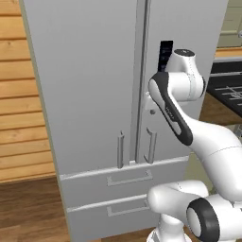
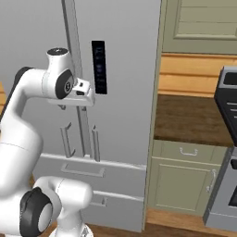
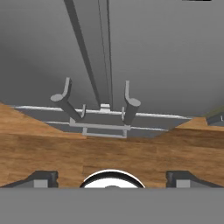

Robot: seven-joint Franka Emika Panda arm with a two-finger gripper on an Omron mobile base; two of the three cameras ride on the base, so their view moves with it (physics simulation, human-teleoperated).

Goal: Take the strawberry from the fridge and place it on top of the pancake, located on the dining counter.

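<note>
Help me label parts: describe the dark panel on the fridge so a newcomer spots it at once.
Start at the tall grey fridge. On its right-hand door, beside the centre seam and above the bar handles, sits a narrow black vertical panel, the door's one dark patch.

I can't read any text, brand, number or sign from here. The one candidate is the dark control panel [image 2: 98, 67] on the fridge [image 2: 125, 115], set on the right-hand door just beside the centre seam, above the bar handles. It carries a few faint bluish marks, too small and blurred for me to make out as letters or digits. In the left base view the same panel [image 1: 165, 54] is seen at a slight angle and partly behind my arm, equally unreadable.
</note>
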